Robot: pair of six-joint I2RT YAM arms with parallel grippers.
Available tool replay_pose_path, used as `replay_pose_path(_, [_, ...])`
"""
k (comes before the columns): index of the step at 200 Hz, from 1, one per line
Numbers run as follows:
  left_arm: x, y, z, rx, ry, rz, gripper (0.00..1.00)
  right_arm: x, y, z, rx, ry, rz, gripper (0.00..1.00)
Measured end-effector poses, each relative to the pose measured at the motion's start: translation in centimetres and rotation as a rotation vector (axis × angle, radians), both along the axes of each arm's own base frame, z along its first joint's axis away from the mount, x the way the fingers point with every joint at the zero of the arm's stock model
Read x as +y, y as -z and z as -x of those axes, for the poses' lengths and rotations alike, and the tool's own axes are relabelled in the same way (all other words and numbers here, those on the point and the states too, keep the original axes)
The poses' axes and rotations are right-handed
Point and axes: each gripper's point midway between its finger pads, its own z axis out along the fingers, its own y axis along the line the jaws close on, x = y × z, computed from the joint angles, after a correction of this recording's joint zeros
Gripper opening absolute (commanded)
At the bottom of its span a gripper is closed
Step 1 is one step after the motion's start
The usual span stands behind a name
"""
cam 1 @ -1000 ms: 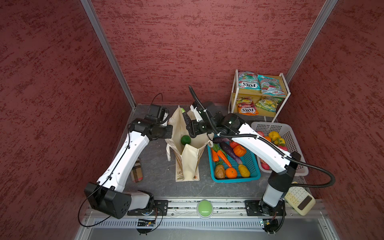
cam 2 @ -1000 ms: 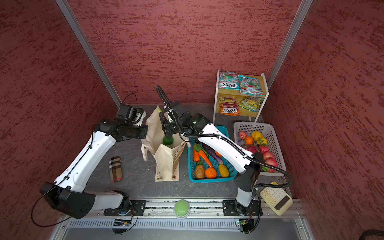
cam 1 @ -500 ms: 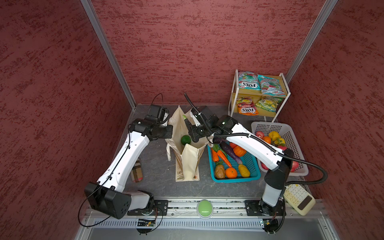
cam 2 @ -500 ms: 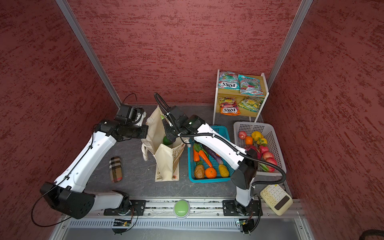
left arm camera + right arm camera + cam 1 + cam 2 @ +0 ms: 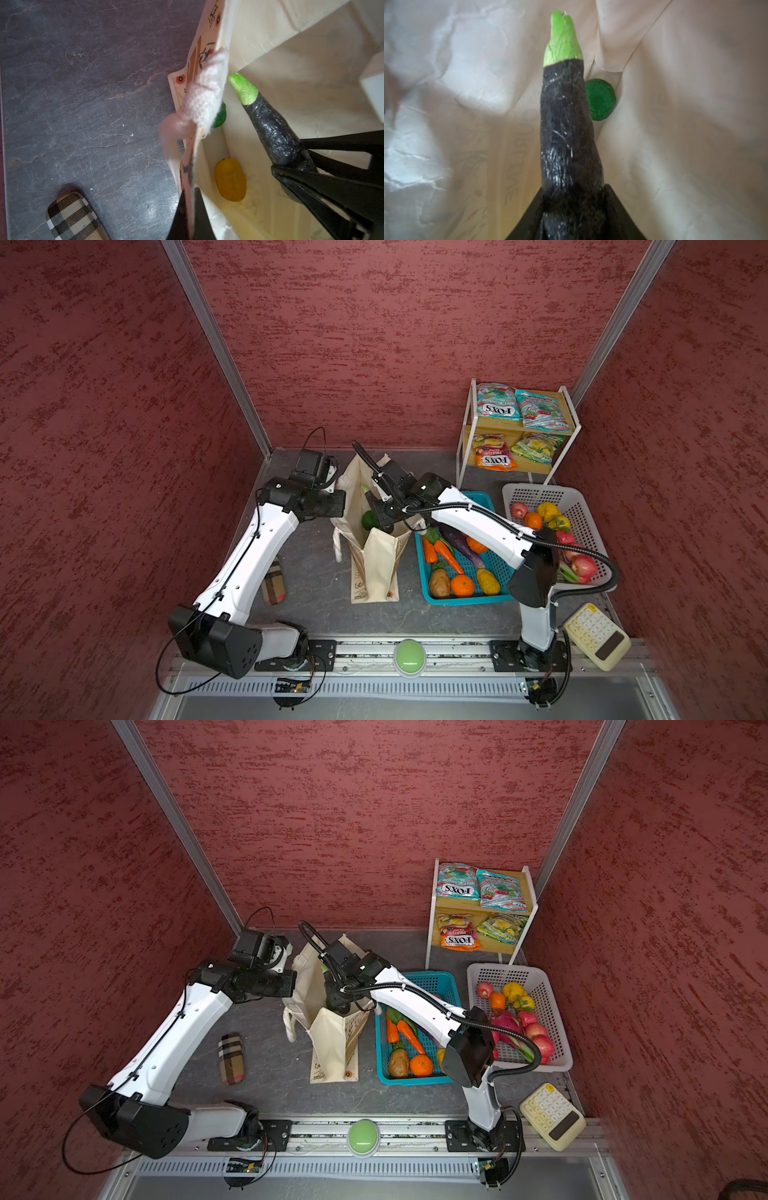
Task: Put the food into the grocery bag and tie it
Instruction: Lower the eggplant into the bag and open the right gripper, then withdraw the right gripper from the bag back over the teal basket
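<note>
right tool (image 5: 572, 199) holds eggplant (image 5: 566, 124) in open grocery bag (image 5: 675, 124), tip seemingly near wall.

Four sweet packets (image 5: 496, 406) are counted on the shelf (image 5: 540, 430), besides one teal basket (image 5: 478, 497), one white basket (image 5: 540, 493), one calculator (image 5: 596, 635), one checked case (image 5: 274, 583) and one bag (image 5: 376, 560). Inside it are counted one aubergine (image 5: 274, 133), one green ball (image 5: 600, 101) and one yellow fruit (image 5: 229, 179).

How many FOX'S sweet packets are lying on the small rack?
4, all on the rack. Upper level: a teal packet and a teal-red packet side by side. Lower level: an orange packet and a yellow-green packet. More could be hidden underneath.
</note>
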Motion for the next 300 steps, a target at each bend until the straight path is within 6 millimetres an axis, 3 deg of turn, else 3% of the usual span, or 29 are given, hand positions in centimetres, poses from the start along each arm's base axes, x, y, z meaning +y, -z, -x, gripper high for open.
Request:
replay_pose_path(98, [-0.3,-0.1,0.1,0.001,0.011,0.015,0.0,0.4,2.6,0.1,0.035,-0.01,0.046,0.46])
replay_pose_path(177, [-0.3,-0.1,0.1,0.0,0.017,0.012,0.0,-0.2,6.6,0.6,0.074,-0.007,0.092,0.52])
replay_pose_path(194, [-0.3,-0.1,0.1,0.0,0.017,0.012,0.0,0.0,6.5,0.4,0.068,-0.005,0.085,0.58])
replay_pose_path(211, [-0.3,-0.1,0.1,0.0,0.018,0.012,0.0,0.1,6.4,0.2,0.062,0.002,0.076,0.76])
replay_pose_path(231, [-0.3,-0.1,0.1,0.0,0.018,0.013,0.0,0.1,6.3,0.1,0.049,0.0,0.081,0.8])
replay_pose_path(235, [-0.3,-0.1,0.2,0.0,0.018,0.013,0.0,0.1,6.3,0.0,0.047,0.0,0.083,0.85])
replay_pose_path(236, [-0.3,-0.1,0.2,0.0,0.019,0.013,0.0,0.1,6.3,0.0,0.047,0.001,0.082,0.93])
replay_pose_path(241, [-0.3,-0.1,0.2,0.0,0.018,0.014,0.0,0.1,6.3,0.0,0.044,0.002,0.084,0.98])
replay_pose_path(267, [-0.3,-0.1,0.2,0.0,0.019,0.013,0.0,0.1,5.3,-0.5,0.019,0.01,0.081,0.99])
replay_pose_path(300, [-0.3,-0.1,0.2,0.0,0.019,0.013,0.0,0.5,2.2,-1.5,-0.048,0.029,0.05,0.99])
